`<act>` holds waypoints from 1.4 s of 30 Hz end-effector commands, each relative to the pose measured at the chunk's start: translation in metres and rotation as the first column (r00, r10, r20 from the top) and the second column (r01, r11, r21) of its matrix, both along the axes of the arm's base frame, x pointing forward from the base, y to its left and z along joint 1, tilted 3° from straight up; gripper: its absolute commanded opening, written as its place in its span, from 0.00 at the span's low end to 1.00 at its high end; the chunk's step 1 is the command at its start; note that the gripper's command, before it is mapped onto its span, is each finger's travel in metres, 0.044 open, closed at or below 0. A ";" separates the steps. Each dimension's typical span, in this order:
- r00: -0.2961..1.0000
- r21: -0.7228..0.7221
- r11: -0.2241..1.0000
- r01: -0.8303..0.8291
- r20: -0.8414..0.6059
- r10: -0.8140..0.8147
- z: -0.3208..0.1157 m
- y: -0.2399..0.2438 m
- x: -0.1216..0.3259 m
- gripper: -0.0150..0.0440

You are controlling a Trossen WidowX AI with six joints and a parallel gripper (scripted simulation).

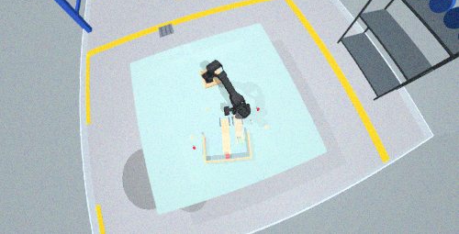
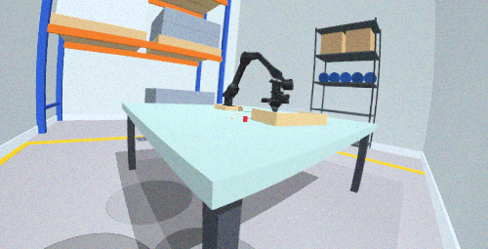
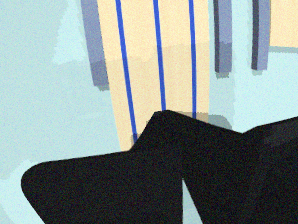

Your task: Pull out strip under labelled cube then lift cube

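Note:
Two pale wooden strips lie side by side. The right strip has blue lines, and a red block (image 1: 228,156) is at the left strip's far end. The right strip (image 1: 239,127) (image 3: 285,25) has a pale green block (image 1: 240,140) near its far end. No label can be read on either block. My gripper (image 2: 275,109) (image 3: 161,117) is shut, with nothing seen between the fingers. It points down over the near end of the right strip, which the black fingers hide in the wrist view. Whether they touch it cannot be told.
Blue-grey guides (image 3: 223,40) (image 3: 260,40) stand beside the strips. A low wooden frame (image 1: 205,150) (image 2: 303,119) surrounds their far part. Small red objects (image 1: 194,148) (image 1: 258,109) and pale bits (image 1: 192,137) (image 1: 265,127) lie on the table to either side.

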State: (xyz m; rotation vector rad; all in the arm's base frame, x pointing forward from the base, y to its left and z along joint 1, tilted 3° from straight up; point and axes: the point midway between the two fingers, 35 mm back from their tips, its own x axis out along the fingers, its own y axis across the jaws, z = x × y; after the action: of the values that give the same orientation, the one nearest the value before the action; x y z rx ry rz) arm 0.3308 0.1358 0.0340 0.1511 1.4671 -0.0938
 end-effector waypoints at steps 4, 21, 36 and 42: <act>1.000 -0.006 1.000 -0.002 -0.029 0.002 -0.008 0.002 -0.017 0.25; 1.000 -0.006 1.000 -0.003 -0.031 0.002 -0.010 0.007 -0.043 0.25; 0.999 -0.005 1.000 -0.003 -0.032 0.002 -0.012 0.011 -0.065 0.25; 0.999 -0.005 1.000 -0.003 -0.033 0.002 -0.012 0.013 -0.074 0.25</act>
State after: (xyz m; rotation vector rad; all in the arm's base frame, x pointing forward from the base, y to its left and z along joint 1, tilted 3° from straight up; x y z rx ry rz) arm 0.2696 0.1492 0.0291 0.1547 1.4689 -0.0920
